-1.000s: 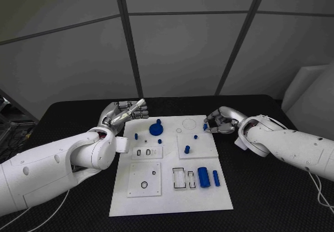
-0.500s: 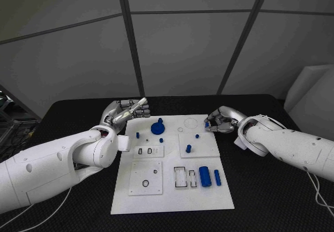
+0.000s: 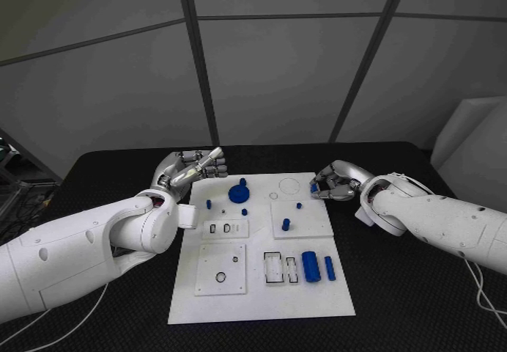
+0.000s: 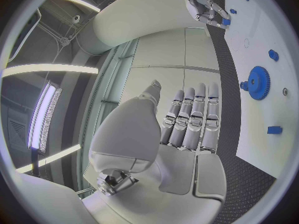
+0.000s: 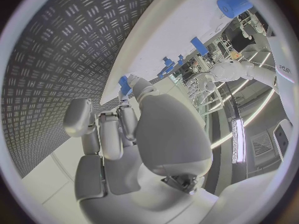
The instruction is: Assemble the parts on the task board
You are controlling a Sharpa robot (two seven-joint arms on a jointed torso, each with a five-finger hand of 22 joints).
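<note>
The white task board [image 3: 264, 293] lies in the middle of the black table. On its far half sits a blue gear [image 3: 239, 195], also seen at the left wrist as the gear [image 4: 257, 83], with small blue pegs [image 3: 285, 226] around it. My right hand [image 3: 337, 182] hovers at the board's far right edge and pinches a small blue part [image 3: 315, 189] between thumb and finger; the right wrist view has this part [image 5: 124, 84] at the fingertips. My left hand [image 3: 193, 170] floats off the board's far left corner, fingers straight, holding nothing.
A thick blue cylinder [image 3: 310, 267] and a thin blue bar [image 3: 330, 268] lie on the board's near right, beside rectangular slots [image 3: 272, 268]. A raised plate with a ring [image 3: 221, 270] sits near left. Black table [image 3: 412, 293] surrounds the board.
</note>
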